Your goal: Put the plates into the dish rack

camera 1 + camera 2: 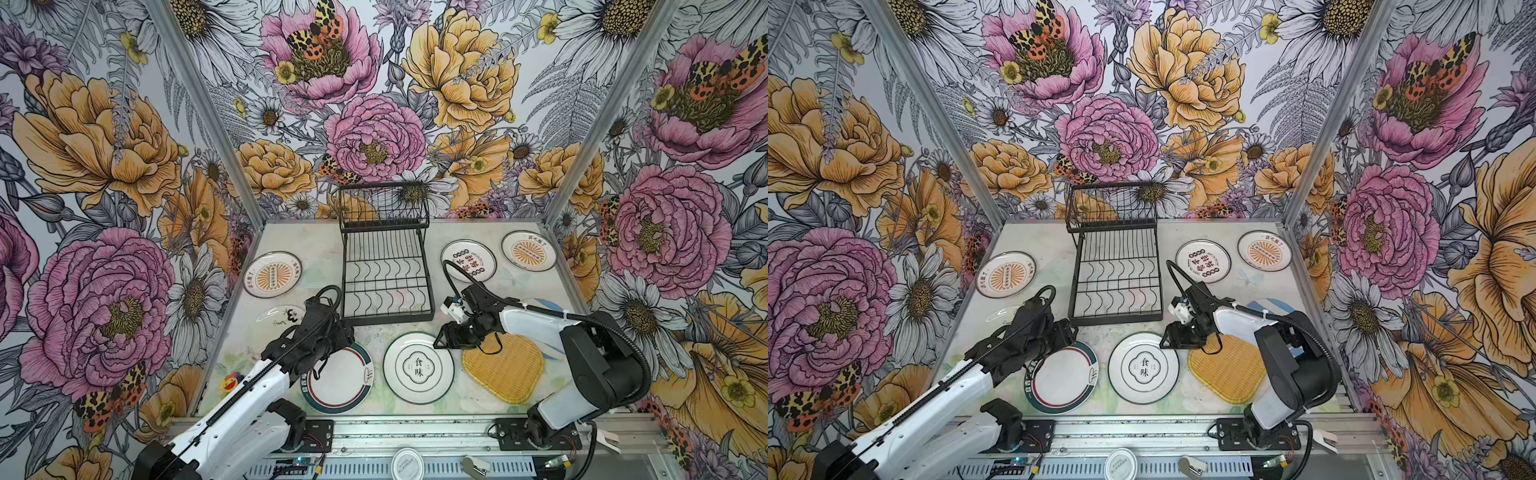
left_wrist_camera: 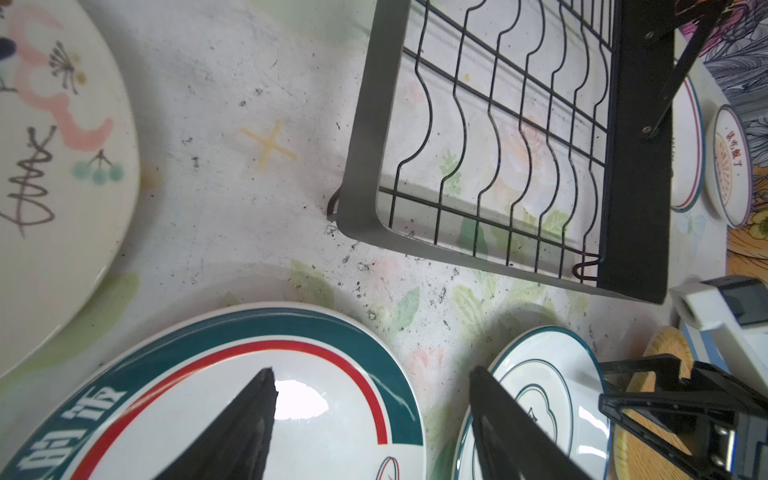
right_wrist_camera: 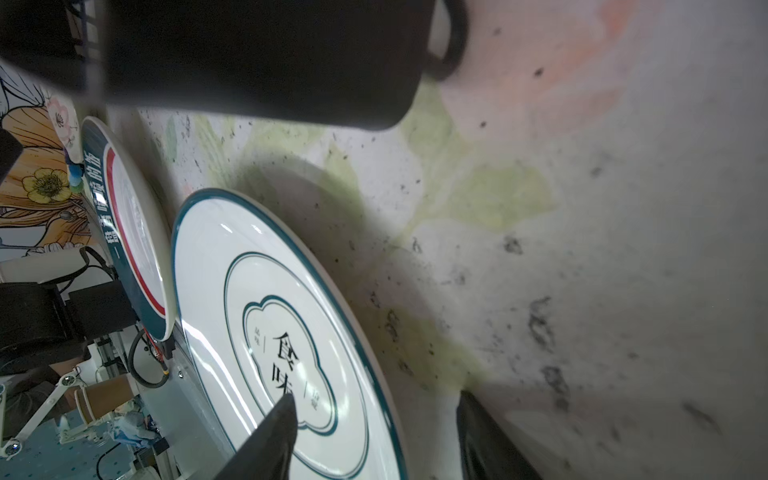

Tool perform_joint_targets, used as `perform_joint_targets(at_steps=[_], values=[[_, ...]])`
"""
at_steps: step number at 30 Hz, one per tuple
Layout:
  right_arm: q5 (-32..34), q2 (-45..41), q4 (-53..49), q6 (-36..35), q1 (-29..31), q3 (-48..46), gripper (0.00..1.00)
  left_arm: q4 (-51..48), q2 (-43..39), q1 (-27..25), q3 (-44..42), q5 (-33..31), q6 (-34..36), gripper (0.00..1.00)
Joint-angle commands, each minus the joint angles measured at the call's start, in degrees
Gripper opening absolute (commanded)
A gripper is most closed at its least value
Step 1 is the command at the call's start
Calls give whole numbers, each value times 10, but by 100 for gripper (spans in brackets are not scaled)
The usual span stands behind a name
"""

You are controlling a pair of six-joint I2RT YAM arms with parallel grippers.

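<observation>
The green-rimmed character plate is laid flat just before the dish rack, its far right rim straddled by the nearer right gripper, whose fingers are parted, nothing clasped. The left gripper, likewise spread and empty, is held over the neighbouring teal-banded plate.

Your top views are bright, evenly lit, sharp, bowed at the edges; your left wrist view shows glare on the teal-and-red plate; your right wrist view blurs the dish rack; soft shadow lies beside the teal-rimmed plate.
</observation>
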Motion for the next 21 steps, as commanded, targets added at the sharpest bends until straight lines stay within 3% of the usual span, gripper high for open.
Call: perform_joint_targets(at_steps=[1, 10, 21], values=[[0, 10, -8, -10, 3, 12, 58, 14, 5, -6, -3, 8, -7, 74], [6, 16, -7, -10, 18, 12, 49, 20, 8, -10, -3, 5, -10, 74], [8, 34, -7, -21, 20, 22, 25, 24, 13, -11, -4, 3, -10, 74]])
